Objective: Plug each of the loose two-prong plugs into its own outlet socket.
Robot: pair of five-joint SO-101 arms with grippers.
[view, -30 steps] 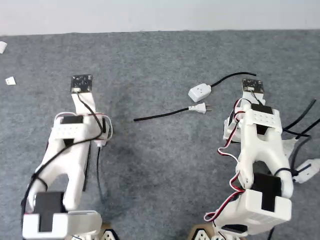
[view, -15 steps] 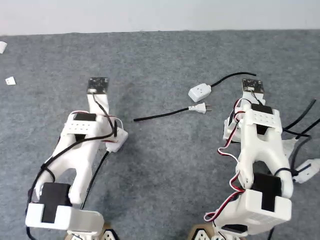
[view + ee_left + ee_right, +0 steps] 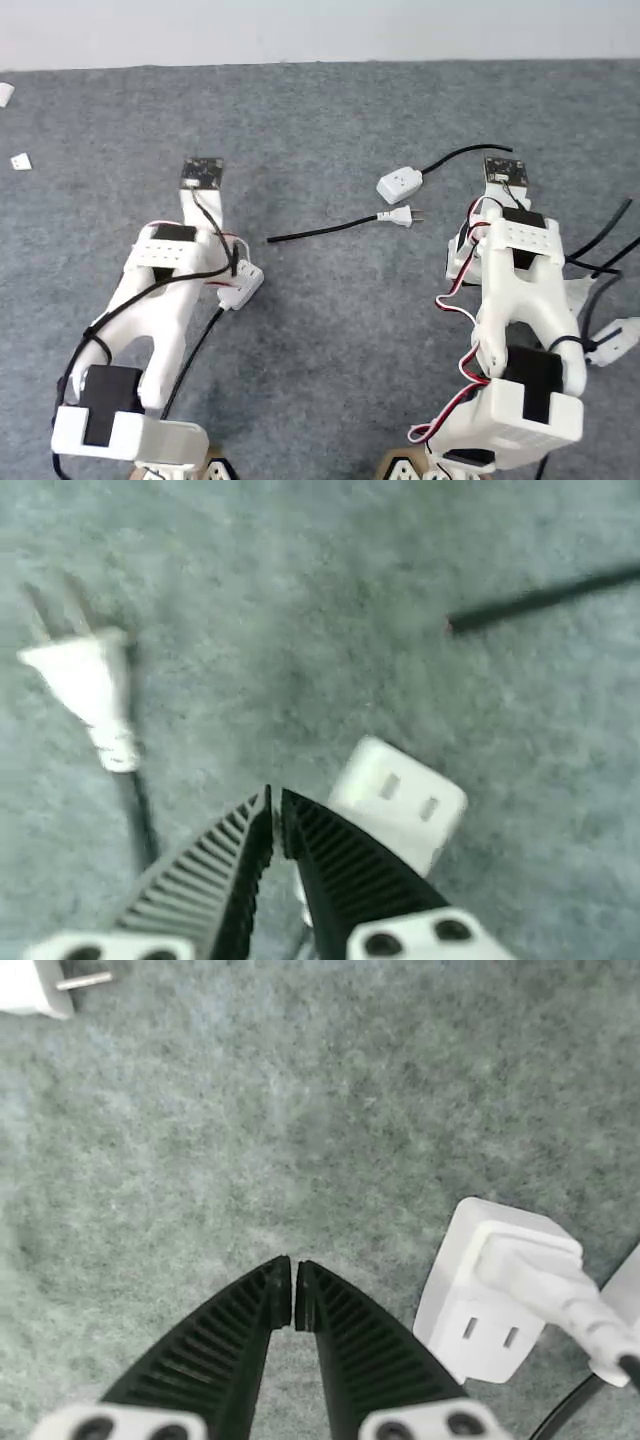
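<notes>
My left gripper (image 3: 276,802) is shut with nothing in it, low over the carpet. A white outlet socket (image 3: 398,802) with two slots lies touching its right finger; it sits beside the left arm (image 3: 165,290) as the socket (image 3: 243,287). A loose white two-prong plug (image 3: 85,683) on a black cord lies farther off. My right gripper (image 3: 293,1272) is also shut and holds nothing. Close to it sits a white socket block (image 3: 490,1320) with a plug (image 3: 535,1265) in it. Between the arms lie another loose plug (image 3: 400,216) and a socket (image 3: 399,183).
Grey carpet covers the table. A black cord (image 3: 320,230) trails left from the middle plug, its free end (image 3: 540,598) near the left gripper. Cables hang around the right arm (image 3: 520,300). Small white scraps (image 3: 20,161) lie at the far left.
The left arm has swung to the right, and the white socket beside it has shifted right with it. The right arm and the middle plug and socket have stayed put.
</notes>
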